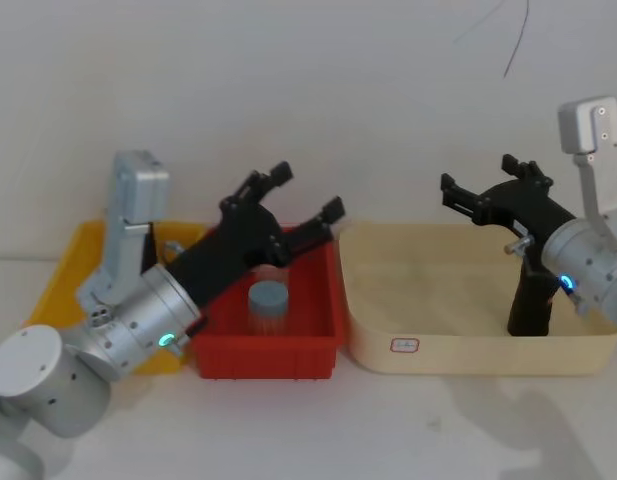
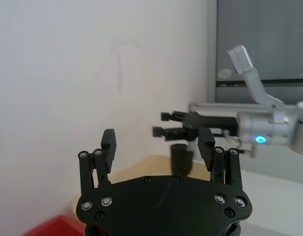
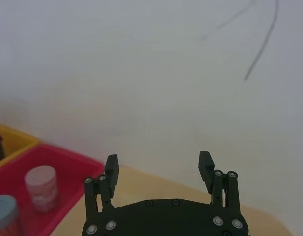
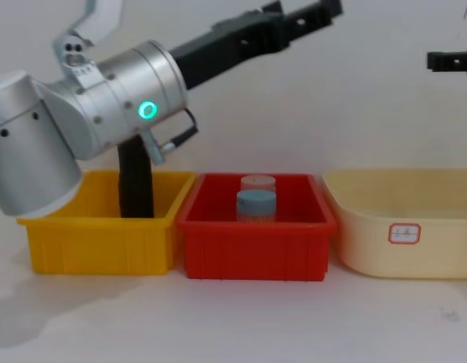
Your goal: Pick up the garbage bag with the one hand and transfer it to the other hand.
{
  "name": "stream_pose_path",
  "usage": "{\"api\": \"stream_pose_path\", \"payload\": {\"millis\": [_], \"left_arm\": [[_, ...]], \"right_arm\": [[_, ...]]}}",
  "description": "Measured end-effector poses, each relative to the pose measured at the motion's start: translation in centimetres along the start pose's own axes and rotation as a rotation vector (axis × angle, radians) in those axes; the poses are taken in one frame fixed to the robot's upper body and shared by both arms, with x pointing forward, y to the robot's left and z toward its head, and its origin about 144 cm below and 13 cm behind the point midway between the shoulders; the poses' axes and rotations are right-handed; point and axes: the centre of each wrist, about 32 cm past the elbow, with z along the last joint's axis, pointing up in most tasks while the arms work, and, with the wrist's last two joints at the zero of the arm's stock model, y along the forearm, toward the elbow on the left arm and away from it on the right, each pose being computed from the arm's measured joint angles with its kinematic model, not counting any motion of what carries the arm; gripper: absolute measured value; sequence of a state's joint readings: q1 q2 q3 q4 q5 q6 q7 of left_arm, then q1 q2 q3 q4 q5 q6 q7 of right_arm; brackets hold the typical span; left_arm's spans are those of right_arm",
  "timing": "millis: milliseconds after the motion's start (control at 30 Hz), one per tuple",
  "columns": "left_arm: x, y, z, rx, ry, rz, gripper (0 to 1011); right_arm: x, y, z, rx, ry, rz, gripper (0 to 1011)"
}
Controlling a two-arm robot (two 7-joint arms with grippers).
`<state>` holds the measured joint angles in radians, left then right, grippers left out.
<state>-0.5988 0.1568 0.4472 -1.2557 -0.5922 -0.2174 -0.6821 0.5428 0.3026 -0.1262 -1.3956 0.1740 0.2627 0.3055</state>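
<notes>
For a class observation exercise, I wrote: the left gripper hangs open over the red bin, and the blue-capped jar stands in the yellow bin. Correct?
Not quite: the chest view shows the blue-capped jar in the red bin, not the yellow bin. The left gripper does hang open over the red bin.

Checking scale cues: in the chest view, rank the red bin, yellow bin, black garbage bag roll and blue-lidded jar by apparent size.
1. Red bin and yellow bin, about alike.
2. Garbage bag roll.
3. Blue-lidded jar.
</notes>
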Motion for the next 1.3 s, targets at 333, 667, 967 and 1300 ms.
{"api": "stream_pose_path", "payload": {"millis": [333, 667, 967, 1300], "left_arm": [[1.2, 2.5, 2.4, -0.082, -0.118, 0.102, 1002], [1.9, 5.7, 5.1, -0.130, -0.224, 0.200, 1001], [1.8, 7.5, 6.5, -0.142, -0.268, 0.247, 1001], [1.6, 8.3, 7.2, -0.145, -0.289, 0.268, 1002]], "right_arm": [[-1.7, 0.8, -0.4, -0.011, 0.018, 0.077, 1000], [-4.1, 2.0, -1.2, -0.047, 0.037, 0.196, 1000], [-6.2, 3.0, -1.7, -0.078, 0.047, 0.296, 1000], [-8.3, 3.8, -2.7, -0.129, 0.072, 0.394, 1000]]}}
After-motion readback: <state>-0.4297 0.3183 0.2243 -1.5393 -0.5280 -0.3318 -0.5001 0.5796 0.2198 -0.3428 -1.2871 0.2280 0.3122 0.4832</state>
